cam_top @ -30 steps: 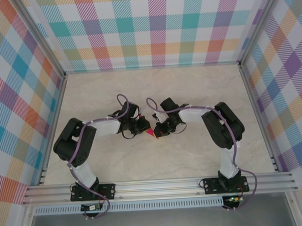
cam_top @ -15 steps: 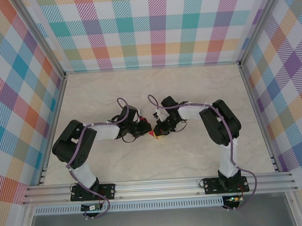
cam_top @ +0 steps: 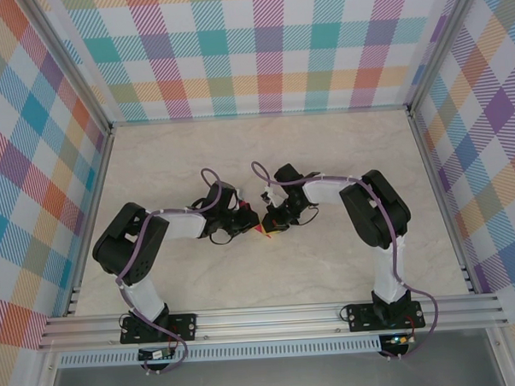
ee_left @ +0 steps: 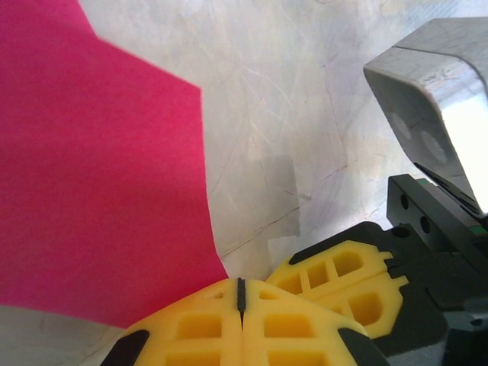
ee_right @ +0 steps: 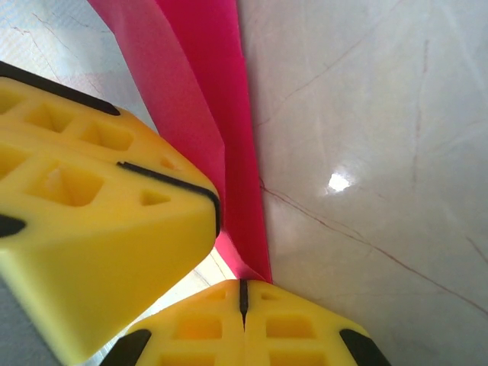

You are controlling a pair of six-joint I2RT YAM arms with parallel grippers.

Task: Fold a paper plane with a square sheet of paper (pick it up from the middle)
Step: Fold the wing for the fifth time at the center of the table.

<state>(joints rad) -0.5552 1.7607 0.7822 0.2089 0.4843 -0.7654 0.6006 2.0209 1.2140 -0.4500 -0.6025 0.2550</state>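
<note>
Since the thin, matte magenta-pink paper sheet [ee_left: 99, 191] shows a narrow folded flap with a long crease in the right wrist view, the task appears to be partway through its folds. Whether a crease is being pressed or a flap pinched cannot be told. The left gripper [ee_left: 240, 301] and the right gripper [ee_right: 242, 299] both have their yellow jaws closed tight, tips nearly meeting over the middle of the pale marbled tabletop [ee_right: 366, 152]. The paper lies between them, left gripper on its left, right gripper on its right. Its pointed end touches the right gripper's tips and one edge runs under the left gripper's. The next move probably calls for a firm, aligned press along the crease without dragging the sheet.
</note>
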